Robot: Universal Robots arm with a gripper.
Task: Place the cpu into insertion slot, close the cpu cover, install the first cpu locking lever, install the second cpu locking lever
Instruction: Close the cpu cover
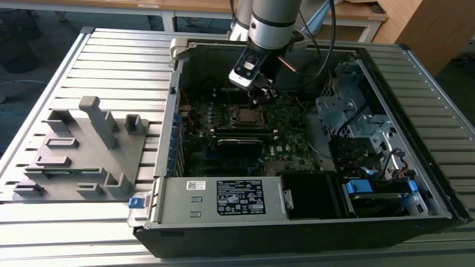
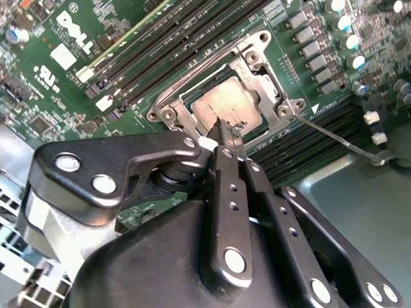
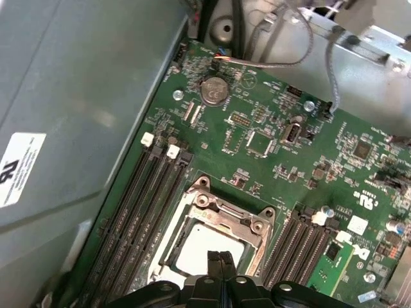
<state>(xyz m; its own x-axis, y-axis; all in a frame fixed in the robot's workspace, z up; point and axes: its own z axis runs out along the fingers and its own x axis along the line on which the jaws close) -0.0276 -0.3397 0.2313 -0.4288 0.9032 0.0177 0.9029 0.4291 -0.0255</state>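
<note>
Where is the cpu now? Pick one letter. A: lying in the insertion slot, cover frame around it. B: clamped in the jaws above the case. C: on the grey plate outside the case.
A: the cpu lies flat in the insertion slot, the cpu cover framing it, with the gripper just above, jaws shut.

**Print on the board and the case**

In the second wrist view the green board (image 2: 122, 16) carries a large white logo (image 2: 83, 29), a small white sticker (image 2: 64, 56) just beside it, and a white triangle mark (image 2: 314, 109). In the first wrist view a white label (image 3: 19, 168) with black print sits on a grey wall (image 3: 77, 96). In the exterior view the power supply (image 1: 178, 211) bears a black label (image 1: 245, 197) and a small white one (image 1: 195, 185). Their small print is illegible.
</note>
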